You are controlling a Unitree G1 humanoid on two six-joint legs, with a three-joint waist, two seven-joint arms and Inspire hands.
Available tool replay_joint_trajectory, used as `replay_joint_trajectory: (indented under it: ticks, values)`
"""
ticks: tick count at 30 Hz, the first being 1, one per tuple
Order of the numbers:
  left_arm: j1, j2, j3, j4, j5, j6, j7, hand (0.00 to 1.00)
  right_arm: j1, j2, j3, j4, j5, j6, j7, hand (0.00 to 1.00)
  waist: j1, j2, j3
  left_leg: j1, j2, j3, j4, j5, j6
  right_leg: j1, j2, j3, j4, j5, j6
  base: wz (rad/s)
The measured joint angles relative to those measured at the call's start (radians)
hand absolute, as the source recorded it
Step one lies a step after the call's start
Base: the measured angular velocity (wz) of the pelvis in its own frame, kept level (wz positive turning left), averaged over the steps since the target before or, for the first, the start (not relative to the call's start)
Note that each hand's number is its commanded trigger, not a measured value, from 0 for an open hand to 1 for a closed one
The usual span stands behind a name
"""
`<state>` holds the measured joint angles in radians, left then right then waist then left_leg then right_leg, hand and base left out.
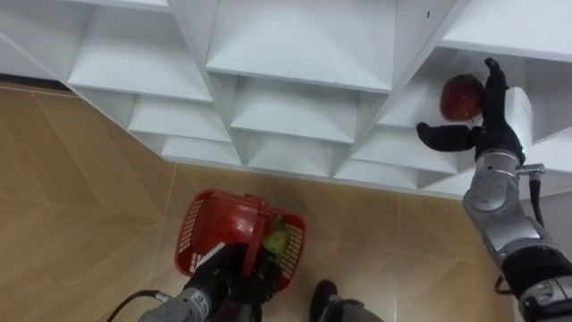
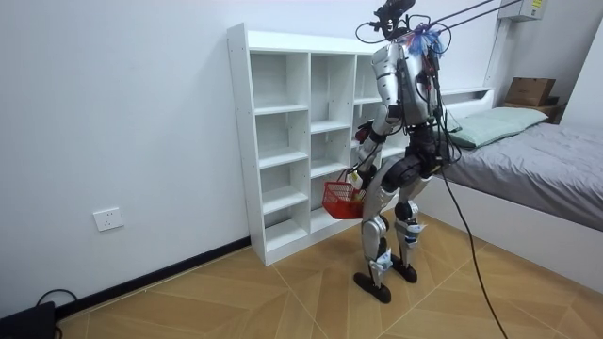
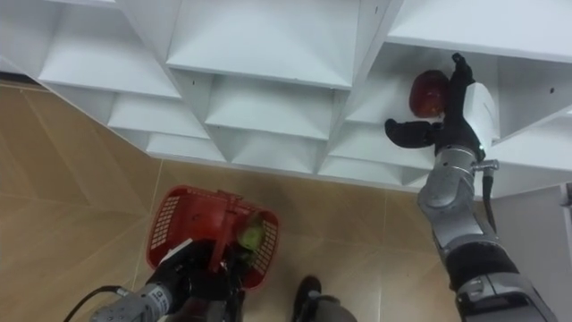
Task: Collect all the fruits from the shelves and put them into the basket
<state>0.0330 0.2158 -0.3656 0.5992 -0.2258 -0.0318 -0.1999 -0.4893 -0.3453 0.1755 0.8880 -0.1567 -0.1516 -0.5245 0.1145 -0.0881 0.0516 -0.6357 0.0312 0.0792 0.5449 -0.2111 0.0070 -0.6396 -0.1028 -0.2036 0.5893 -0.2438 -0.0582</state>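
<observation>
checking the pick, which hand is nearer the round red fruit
Right: the right hand is open beside the round red fruit; the left hand is far below, gripping the red plastic basket.

The closet [image 1: 299,67] looks like smooth, matt white-coated board. The red fruit [image 1: 461,97] in one of its compartments has a glossy skin, and the right hand [image 1: 490,125] beside it has matt black fingers, a smooth white plastic back and a dull grey metal wrist. Below the closet the floor [image 1: 80,179] is wood-look planking with a faint satin sheen, and the basket [image 1: 198,224] over it is shiny red plastic mesh holding a smooth-skinned green fruit [image 1: 275,240].
</observation>
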Motion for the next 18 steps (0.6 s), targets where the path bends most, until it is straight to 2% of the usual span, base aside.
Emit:
replay_joint_trajectory:
  ticks: [18]
  values:
    - [-0.006, 0.003, -0.02, 0.0, 0.0, 0.0, 0.0, 1.0, -0.008, -0.007, 0.004, -0.02, 0.003, 0.0, 0.002, 0.0, -0.002, -0.011, 0.0024, -0.016, -0.001, 0.004, -0.006, 0.006, 0.001, -0.026, 0.0, 0.009, 0.002, 0.006, -0.001, -0.01]
